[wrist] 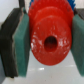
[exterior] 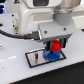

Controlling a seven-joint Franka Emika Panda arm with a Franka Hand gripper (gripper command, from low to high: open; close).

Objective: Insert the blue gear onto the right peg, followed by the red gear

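You have the red gear (wrist: 49,41) clamped between the jaws just above the blue gear (exterior: 49,54), which looks seated on the right peg of the grey plate (exterior: 35,59), so next shift left to line up the hole with the peg, then lower.

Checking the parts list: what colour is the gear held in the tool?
Red. The red gear shows best in the wrist view, between the tool's green pads.

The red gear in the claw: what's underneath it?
The red gear, held in the gripper, sits above the blue gear on the grey plate. The peg's dark tip can be seen by the red gear's lower left edge.
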